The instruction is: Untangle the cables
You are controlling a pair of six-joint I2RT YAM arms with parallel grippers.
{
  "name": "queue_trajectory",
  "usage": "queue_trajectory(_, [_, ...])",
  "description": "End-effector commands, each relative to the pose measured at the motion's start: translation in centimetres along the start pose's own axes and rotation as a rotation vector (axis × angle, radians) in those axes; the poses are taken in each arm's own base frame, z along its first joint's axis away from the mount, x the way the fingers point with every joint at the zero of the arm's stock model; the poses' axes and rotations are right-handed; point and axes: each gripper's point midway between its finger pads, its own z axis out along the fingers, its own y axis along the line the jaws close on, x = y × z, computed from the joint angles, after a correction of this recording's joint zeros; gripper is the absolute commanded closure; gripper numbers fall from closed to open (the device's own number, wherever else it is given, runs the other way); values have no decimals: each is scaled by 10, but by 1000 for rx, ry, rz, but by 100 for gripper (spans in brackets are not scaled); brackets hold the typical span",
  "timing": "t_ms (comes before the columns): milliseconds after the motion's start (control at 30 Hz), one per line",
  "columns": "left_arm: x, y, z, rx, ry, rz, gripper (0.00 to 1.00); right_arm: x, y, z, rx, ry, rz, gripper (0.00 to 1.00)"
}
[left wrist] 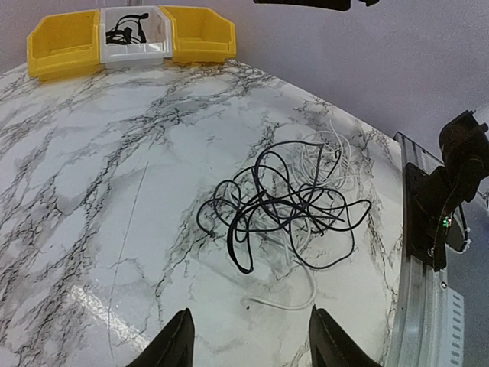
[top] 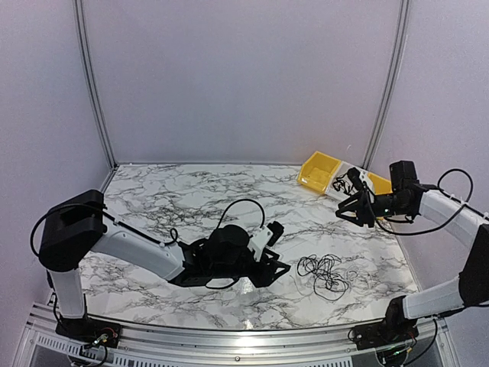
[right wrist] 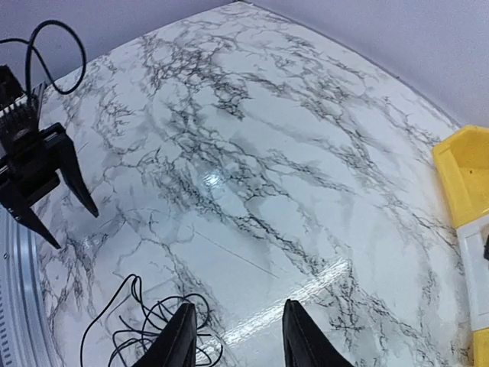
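Several cables [left wrist: 283, 206] tangled, ends indistinct, white bin [left wrist: 134, 52] contents unclear

The cables [top: 324, 274] lie on the table [top: 168, 195], bins [top: 319, 170] behind.

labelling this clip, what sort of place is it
Likely a robot lab test cell: plain pale walls box in a marble-pattern table, with yellow and white sorting bins at its far corner, plus a cable tangle.
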Motion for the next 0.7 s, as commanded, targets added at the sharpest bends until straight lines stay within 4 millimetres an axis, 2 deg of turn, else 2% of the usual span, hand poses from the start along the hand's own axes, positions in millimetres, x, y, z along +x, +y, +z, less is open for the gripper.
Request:
queue_trajectory(0, [8,-15,22,73,41,20,48,-17,42,6,-162,-43,-141,61])
queue_trajectory(167, [10,-17,43,74,40,22,49,17,61,56,-215,150,-194,64])
queue_trajectory(300, [8,-12,52,39,26,34,49,26,73,73,-278,216,-193,68])
queue_trajectory(467, [4,2,58,-40,4,77,53,18,79,69,-290,208,-195,68])
queue_trajectory(567, [4,2,65,-39,0,96,55,13,81,60,-273,214,-225,68])
queue_trajectory(667, [0,0,72,-30,-9,103,57,17,83,50,-258,252,-260,67])
